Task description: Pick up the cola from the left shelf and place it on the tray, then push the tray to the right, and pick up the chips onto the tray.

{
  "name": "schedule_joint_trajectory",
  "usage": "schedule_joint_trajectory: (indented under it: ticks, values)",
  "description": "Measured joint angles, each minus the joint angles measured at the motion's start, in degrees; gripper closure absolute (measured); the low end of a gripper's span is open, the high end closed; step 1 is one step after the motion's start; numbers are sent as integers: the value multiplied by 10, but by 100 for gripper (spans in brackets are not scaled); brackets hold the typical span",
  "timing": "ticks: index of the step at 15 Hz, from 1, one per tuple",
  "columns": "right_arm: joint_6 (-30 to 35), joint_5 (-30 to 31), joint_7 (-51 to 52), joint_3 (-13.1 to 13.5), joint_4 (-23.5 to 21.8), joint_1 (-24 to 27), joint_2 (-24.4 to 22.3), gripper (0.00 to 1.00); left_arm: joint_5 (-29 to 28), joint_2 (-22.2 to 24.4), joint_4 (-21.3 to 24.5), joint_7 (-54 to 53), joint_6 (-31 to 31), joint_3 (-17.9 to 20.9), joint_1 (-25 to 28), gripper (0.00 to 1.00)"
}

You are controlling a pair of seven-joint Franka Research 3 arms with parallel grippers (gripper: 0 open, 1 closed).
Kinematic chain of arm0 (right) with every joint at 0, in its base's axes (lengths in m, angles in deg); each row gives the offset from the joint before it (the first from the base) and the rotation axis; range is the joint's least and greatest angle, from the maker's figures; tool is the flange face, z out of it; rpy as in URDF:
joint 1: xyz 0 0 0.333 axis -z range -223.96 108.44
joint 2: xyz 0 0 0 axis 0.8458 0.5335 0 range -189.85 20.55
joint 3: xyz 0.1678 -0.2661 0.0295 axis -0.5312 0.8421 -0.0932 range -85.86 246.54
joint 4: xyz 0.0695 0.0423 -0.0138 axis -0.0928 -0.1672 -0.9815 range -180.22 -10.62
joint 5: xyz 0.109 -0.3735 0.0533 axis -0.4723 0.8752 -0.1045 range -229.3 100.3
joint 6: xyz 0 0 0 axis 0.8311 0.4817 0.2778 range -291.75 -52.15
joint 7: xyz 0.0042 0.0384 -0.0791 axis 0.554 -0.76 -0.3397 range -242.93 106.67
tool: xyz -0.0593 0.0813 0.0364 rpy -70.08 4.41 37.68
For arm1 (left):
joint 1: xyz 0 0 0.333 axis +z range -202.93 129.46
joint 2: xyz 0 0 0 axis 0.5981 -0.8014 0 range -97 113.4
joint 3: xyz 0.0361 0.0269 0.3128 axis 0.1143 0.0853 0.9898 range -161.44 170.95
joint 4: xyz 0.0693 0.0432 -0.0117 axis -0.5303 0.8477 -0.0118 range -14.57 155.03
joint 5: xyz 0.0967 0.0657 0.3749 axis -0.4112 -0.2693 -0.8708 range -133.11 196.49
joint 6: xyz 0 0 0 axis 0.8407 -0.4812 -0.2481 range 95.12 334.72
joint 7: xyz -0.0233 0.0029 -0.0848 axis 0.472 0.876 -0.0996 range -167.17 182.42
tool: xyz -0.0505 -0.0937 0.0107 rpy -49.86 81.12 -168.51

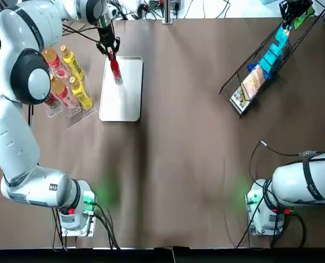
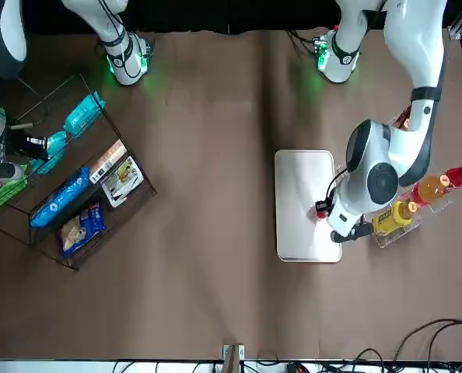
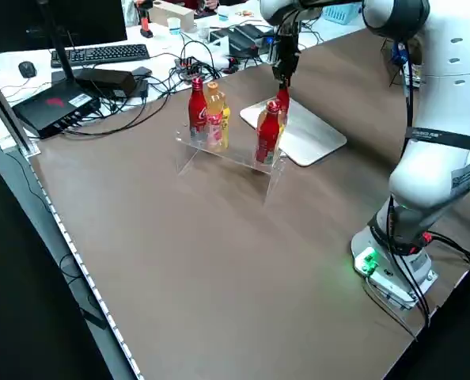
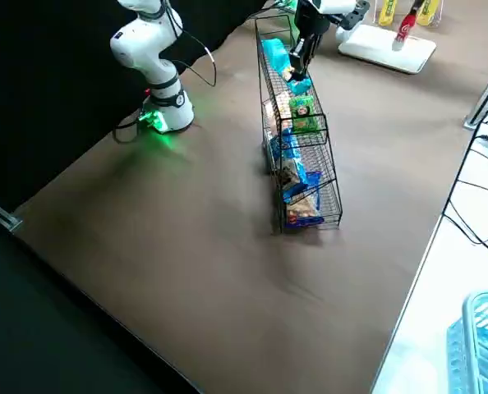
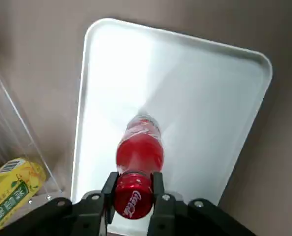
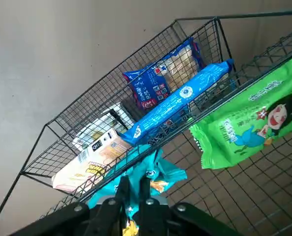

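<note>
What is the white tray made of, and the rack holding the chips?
Tray: probably smooth white plastic or painted metal. It shines softly and has rounded corners. Rack: looks like thin black metal wire, since it is a see-through grid of bars.

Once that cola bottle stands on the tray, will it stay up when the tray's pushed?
Probably tippy: the cola is tall and narrow, held at its cap by the left gripper over the tray. If full, its weight may steady it. The tray looks smooth, so it might slide. The right gripper pinches a teal bag at the rack.
</note>
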Motion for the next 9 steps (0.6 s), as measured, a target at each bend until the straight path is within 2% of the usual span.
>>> schedule_joint_trajectory:
  ticks: [2,3,6,9]
  values:
    - [0,0,0,0,0,0,0,91,-1,-1,-3,0,0,-2,0,67]
    - [0,0,0,0,0,0,1,91,-1,-1,-4,0,0,-2,0,60]
    - [0,0,0,0,1,-1,1,91,-1,8,-12,0,-2,-3,6,33]
    - [1,0,0,-1,4,-3,1,91,-3,38,-15,-28,-28,-2,37,6]
